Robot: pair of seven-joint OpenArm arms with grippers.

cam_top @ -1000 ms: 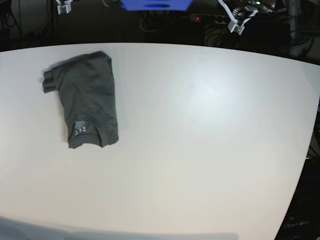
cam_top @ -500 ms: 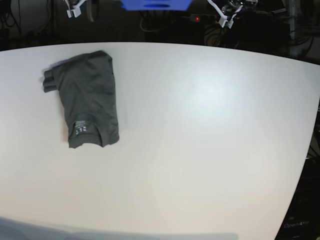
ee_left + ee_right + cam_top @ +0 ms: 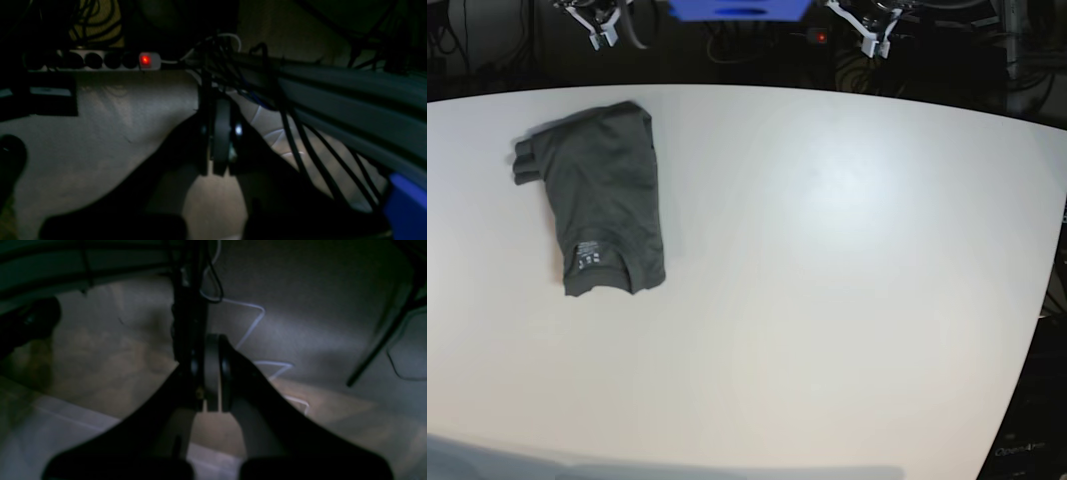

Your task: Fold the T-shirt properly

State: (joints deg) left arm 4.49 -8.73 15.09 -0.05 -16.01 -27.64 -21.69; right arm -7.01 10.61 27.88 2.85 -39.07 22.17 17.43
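Both claws are closed and hold nothing. Your left claw (image 3: 218, 140) shows in its wrist view with the two fingers pressed flat together, and behind it you see only the dim floor (image 3: 110, 133), a bundle of dark cables (image 3: 300, 140) and a power strip (image 3: 90, 60) with a red lamp lit. Your right claw (image 3: 208, 373) looks the same in its own wrist view: fingers together, nothing between them, and a thin white cable (image 3: 257, 318) lying on the floor behind it.

In the base view you find both claws at the far edge, above the back of the desk (image 3: 847, 280) and well apart from the cloth. The left claw (image 3: 870, 44) is on the right side of that view, the right claw (image 3: 605, 36) on the left side, and a blue part (image 3: 737, 9) sits between them.

The T-shirt (image 3: 597, 200) lies on the far left part of the desk, folded into a compact dark grey packet. Its neck end points toward the near side, and the small white label (image 3: 587, 258) is visible there. One folded sleeve edge sticks out a little on the left side of the packet.
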